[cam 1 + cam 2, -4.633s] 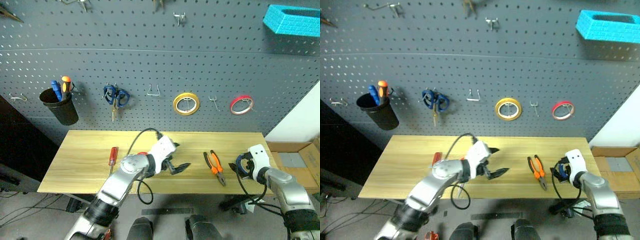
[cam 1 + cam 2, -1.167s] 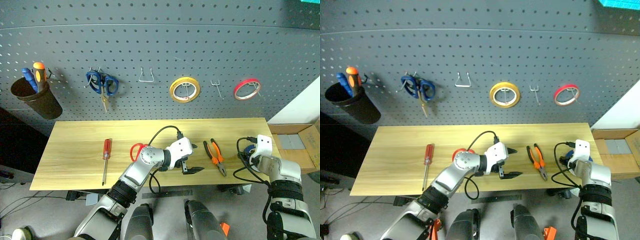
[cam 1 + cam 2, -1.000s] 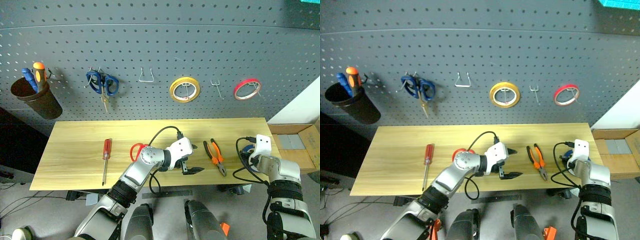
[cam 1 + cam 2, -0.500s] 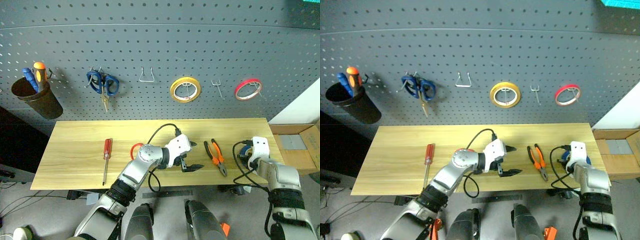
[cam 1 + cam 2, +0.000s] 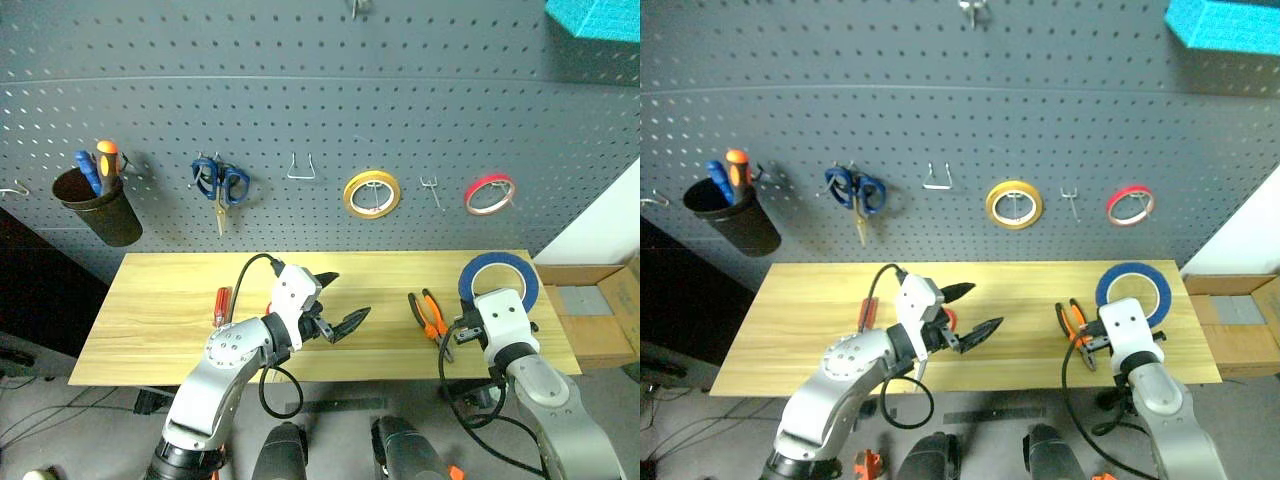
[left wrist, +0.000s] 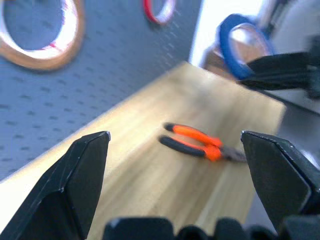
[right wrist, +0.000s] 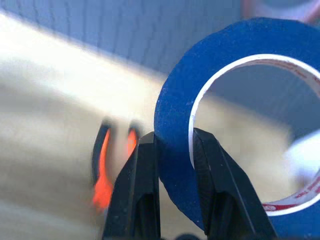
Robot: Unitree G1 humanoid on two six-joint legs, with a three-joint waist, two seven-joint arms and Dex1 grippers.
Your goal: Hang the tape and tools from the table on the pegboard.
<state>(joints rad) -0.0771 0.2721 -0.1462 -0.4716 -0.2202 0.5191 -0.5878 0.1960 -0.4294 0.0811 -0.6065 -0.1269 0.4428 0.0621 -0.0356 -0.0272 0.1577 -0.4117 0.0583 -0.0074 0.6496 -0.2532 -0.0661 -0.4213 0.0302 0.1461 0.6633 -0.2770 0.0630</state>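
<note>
Two silver-grey metal arms rose from the lower frame, each ending in a white boxy wrist housing. Black cables looped from both wrists. The left gripper [image 5: 335, 303] had two black pointed fingers.

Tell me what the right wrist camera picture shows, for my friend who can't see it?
Two black fingers pinch the wall of a blue tape roll, holding it upright. Behind it, blurry orange pliers lie on the wooden table.
</note>
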